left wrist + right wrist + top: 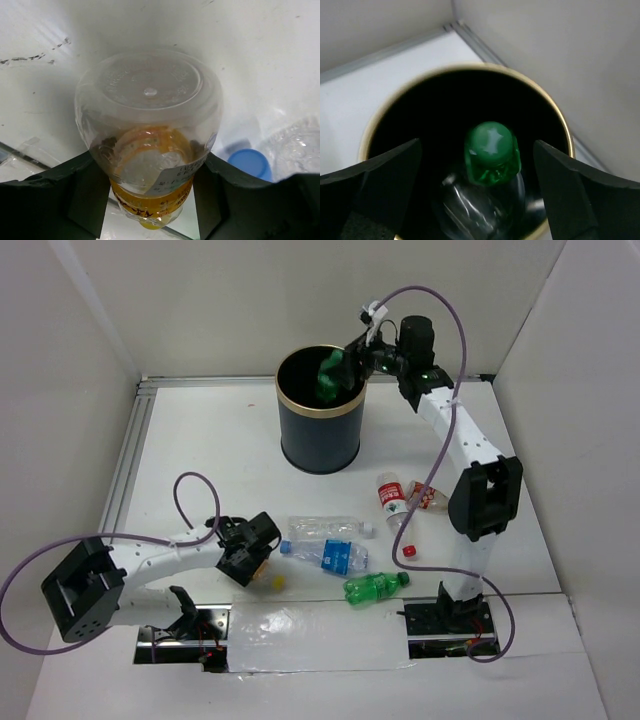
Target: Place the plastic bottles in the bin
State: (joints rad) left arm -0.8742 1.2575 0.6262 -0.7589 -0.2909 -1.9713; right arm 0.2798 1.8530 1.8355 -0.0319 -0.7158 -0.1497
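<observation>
Your right end effector [475, 150] is released; your left end effector's [150, 167] hold on the bottle [150, 100] between its fingers is unclear, so lifting risks a slip.

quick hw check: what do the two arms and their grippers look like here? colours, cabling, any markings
Left arm and right arm are built alike: white tubular links and boxy black joint housings. A thin purple cable loops free off each wrist. Left gripper and right gripper are all black, with broad matte fingers that look wedge-shaped in the wrist views. No readable markings show.
</observation>
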